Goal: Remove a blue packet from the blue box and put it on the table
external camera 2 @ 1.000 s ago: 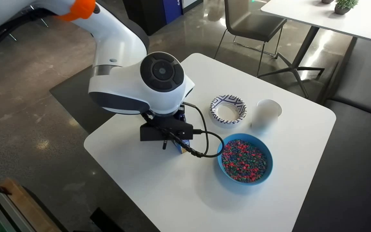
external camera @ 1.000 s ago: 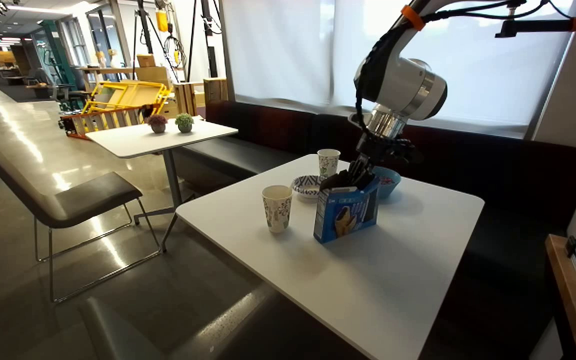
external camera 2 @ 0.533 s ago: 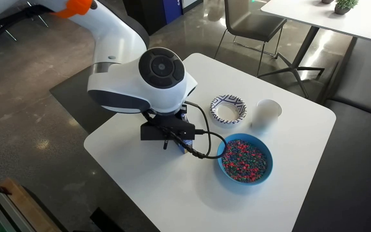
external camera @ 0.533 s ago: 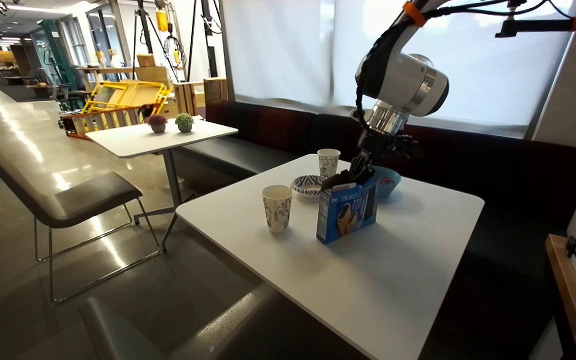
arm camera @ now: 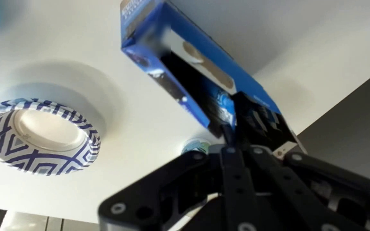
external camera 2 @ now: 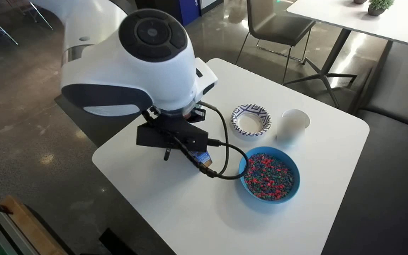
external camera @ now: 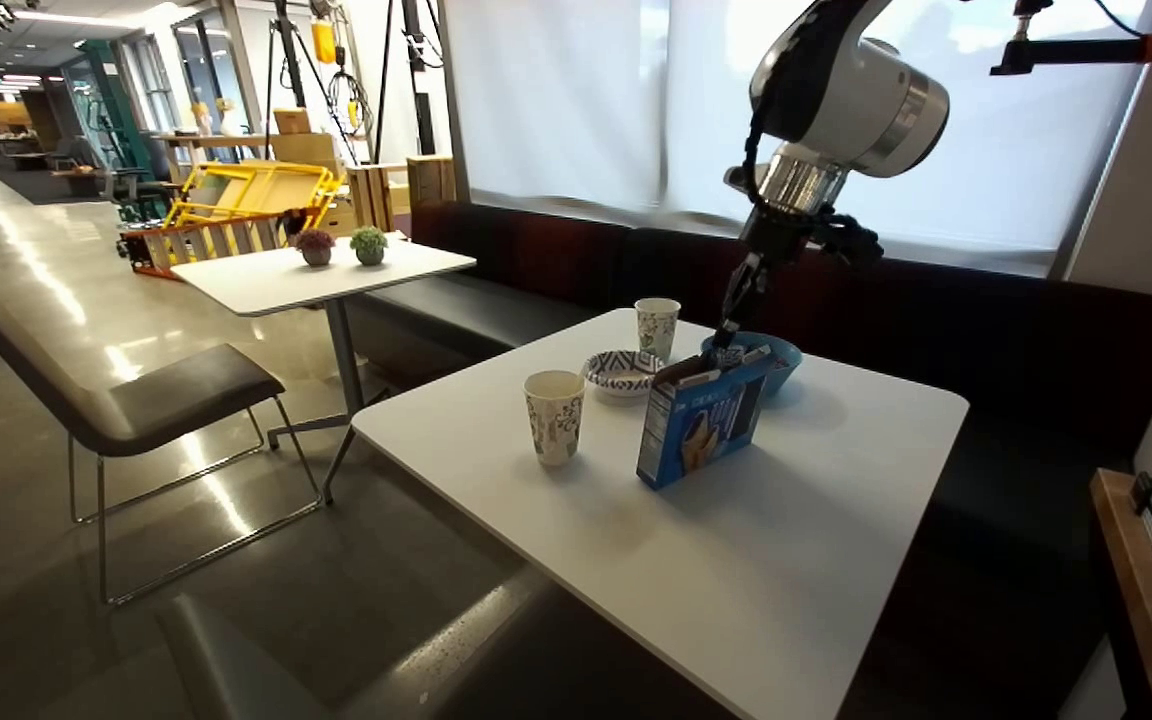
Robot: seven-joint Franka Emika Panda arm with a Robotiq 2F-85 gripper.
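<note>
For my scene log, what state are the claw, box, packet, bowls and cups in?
Claw, apparently shut on blue packet
Blue packet, at least partly inside blue box
Blue box, standing, top open
Blue bowl, holding coloured pieces
Patterned bowl, upright
Cup nearer box, upright
Other cup, upright

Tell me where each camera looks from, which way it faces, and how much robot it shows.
An exterior view: beside and above the table, looking across it toward the dark bench; arm and pincer show.
An exterior view: high up, looking steeply down on the table; the arm shows, largely hiding the blue box.
Wrist view: on the arm, looking down into the open blue box at a blue packet; pincer shows at bottom.
Both exterior views share the table, patterned bowl and blue bowl.
</note>
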